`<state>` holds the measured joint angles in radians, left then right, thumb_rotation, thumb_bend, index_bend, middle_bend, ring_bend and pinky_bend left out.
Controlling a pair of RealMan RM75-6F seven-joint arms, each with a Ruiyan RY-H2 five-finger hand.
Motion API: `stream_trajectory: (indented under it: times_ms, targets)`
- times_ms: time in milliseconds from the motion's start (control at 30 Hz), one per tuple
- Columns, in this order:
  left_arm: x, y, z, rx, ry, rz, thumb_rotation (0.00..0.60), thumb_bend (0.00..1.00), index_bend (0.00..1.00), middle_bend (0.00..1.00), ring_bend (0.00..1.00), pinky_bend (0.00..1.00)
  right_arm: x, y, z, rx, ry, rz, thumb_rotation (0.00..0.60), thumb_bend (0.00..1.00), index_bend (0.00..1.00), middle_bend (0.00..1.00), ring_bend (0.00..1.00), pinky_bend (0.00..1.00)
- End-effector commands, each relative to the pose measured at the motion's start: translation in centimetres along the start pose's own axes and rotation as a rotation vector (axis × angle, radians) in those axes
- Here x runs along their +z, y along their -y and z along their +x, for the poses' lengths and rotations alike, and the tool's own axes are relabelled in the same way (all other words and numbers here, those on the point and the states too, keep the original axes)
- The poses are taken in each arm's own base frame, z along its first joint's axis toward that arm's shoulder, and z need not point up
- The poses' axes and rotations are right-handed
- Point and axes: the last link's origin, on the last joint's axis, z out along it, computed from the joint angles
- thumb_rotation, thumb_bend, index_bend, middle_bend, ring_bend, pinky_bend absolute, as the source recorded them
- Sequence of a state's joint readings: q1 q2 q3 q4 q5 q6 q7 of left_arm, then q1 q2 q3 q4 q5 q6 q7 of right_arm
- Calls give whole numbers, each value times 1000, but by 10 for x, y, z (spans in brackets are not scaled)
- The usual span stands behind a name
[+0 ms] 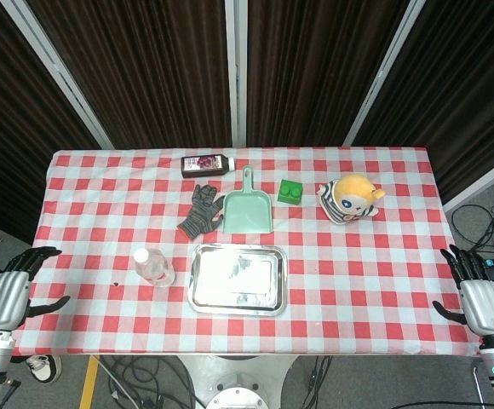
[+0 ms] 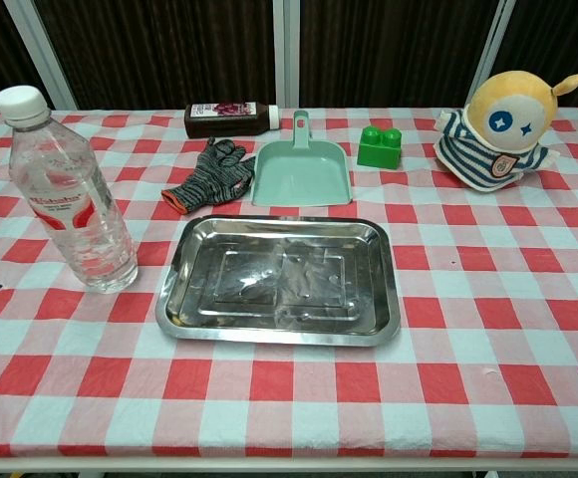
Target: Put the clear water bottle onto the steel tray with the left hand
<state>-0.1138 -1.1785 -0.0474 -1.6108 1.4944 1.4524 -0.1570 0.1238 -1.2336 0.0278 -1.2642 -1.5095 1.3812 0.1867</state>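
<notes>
The clear water bottle (image 1: pixel 154 266) (image 2: pixel 70 194) with a white cap stands upright on the checked cloth, just left of the steel tray (image 1: pixel 198 294) (image 2: pixel 389 299). The tray is bare inside. My left hand (image 1: pixel 13 290) hovers off the table's left edge, fingers spread and holding nothing, well left of the bottle. My right hand (image 1: pixel 479 298) hangs off the right edge, fingers apart and empty too. Neither hand shows in the chest view.
Behind the tray lie a grey knit glove (image 1: pixel 199 210) (image 2: pixel 206 176), a mint dustpan (image 1: pixel 247 207) (image 2: pixel 301 169), a dark bottle on its side (image 1: pixel 206 164) (image 2: pixel 231 118), a green brick (image 1: pixel 291 192) (image 2: pixel 380 146) and a yellow plush toy (image 1: pixel 349 198) (image 2: pixel 505 118).
</notes>
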Motion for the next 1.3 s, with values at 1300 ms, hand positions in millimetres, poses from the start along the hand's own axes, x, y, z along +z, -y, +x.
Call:
stream_trajectory:
  times_ms: [1300]
  targets:
    - [62,-84,-96,-702,242,-49,600,0,162,208,154,212,2,-5,-2,-8,5,-19,600,121,0,0,0,0]
